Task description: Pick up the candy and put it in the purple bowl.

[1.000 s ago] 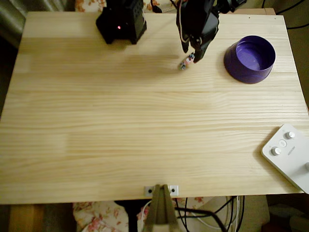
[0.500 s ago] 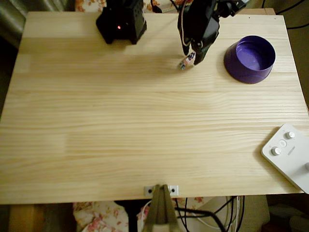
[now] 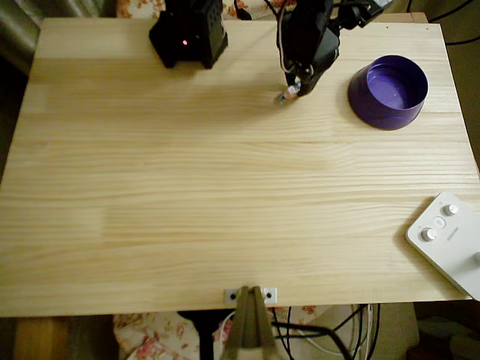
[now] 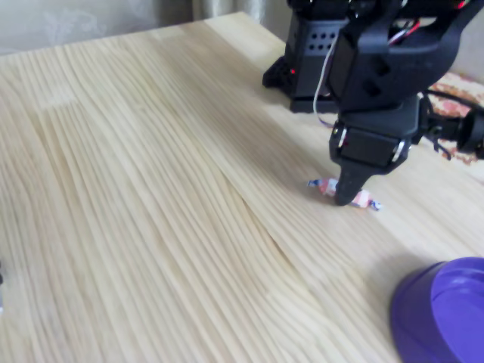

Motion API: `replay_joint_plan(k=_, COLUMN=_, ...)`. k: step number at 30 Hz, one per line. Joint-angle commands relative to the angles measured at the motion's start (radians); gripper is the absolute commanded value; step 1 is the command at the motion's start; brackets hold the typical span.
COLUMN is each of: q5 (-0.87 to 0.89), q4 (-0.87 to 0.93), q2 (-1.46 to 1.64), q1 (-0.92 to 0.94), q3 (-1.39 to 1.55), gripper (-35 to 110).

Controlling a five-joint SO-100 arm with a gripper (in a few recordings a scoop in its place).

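While the fingers (image 4: 346, 198) press onto the candy (image 4: 366, 201), their grip is unclear; the overhead view adds a white remote (image 3: 450, 240).

The arm (image 4: 386, 68) is built entirely of black plastic with blocky, angular housings. A boxy black base (image 3: 189, 31) is seen in the overhead view, marked by a small red indicator light on its top. In the fixed view, rows of small round holes are seen on the face of that base. The gripper (image 4: 349, 193) is formed as a dark, tapering wedge below a squared motor housing, on which small silver screws are set at the corners. Thin white and red cables are routed along the upper links.
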Motion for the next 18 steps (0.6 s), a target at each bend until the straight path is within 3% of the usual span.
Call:
replay_joint_plan(k=1, q5=0.017, q4=-0.008, q2=0.104, q1=-0.02, q3=0.002, gripper=0)
replay_joint_plan(k=9, q5=0.146, q4=0.015, q2=0.213, q1=-0.015, q3=-0.009, gripper=0)
replay_joint_plan(k=18, q5=0.453, q4=-0.023, q2=0.328, q1=-0.009, q3=-0.025, gripper=0)
